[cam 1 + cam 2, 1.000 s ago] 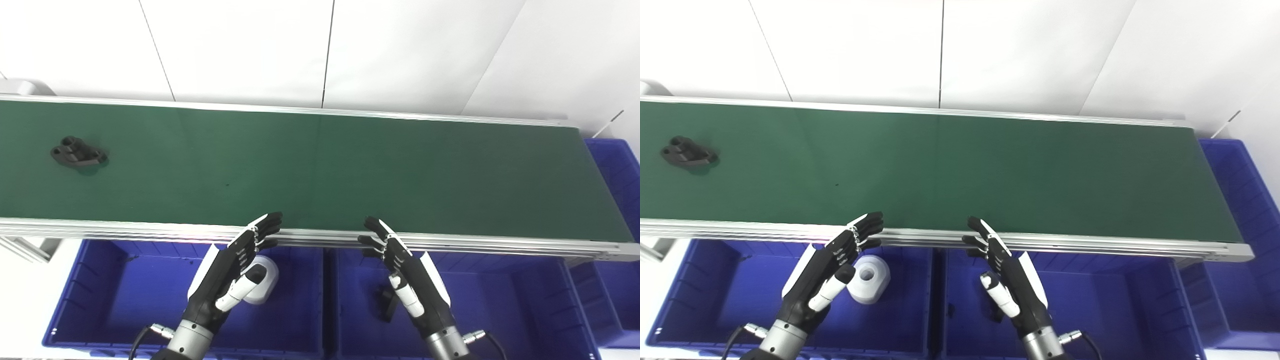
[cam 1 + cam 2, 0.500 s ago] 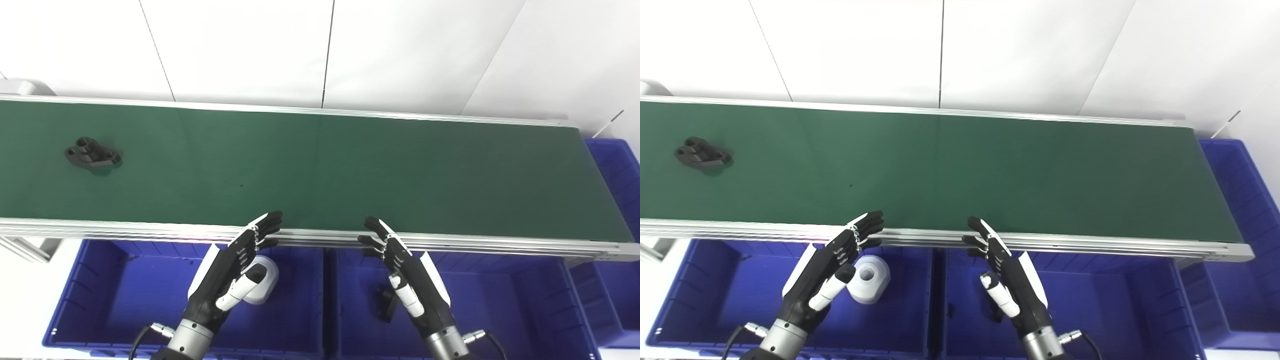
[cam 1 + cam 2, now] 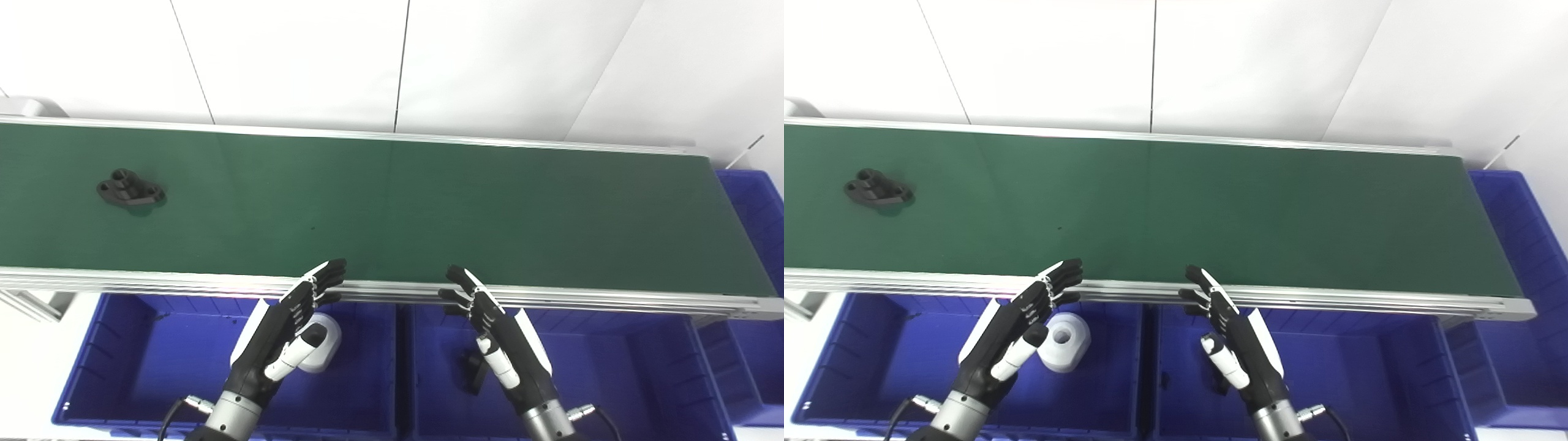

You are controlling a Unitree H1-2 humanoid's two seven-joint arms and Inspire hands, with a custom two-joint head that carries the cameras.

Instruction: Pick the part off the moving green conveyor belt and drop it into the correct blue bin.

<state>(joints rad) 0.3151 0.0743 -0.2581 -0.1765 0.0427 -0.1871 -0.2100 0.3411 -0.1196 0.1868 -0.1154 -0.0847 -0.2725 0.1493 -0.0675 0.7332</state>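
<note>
Overhead, white wall panels [image 3: 294, 55] with thin dark seams behind everything. Below them, long green conveyor belt [image 3: 429, 202] in a silver aluminium frame, spanning nearly the whole width. Under the belt's near rail, left blue plastic bin [image 3: 122, 361] and middle blue plastic bin [image 3: 612, 367] side by side, touching; further blue plastic bin [image 3: 750, 202] past the belt's right end.

Over the left bin, left robot hand [image 3: 288, 334], black with white back plates: released, grasping nothing, fingers straight and slightly apart, tips level with the near rail. Over the middle bin, right robot hand [image 3: 502, 343], mirrored pose: likewise released and holding nothing, fingertips at the rail.

Inside the left bin, near its right wall, white cylindrical part with a central hole [image 3: 1064, 342], half hidden by the left robot hand in the left eye view. Inside the middle bin, small dark piece [image 3: 473, 370], mostly hidden behind the right robot hand; shape unclear.

Far left on the belt, black bracket-shaped part with two round holes [image 3: 130, 191], lying flat, well apart from both hands.
</note>
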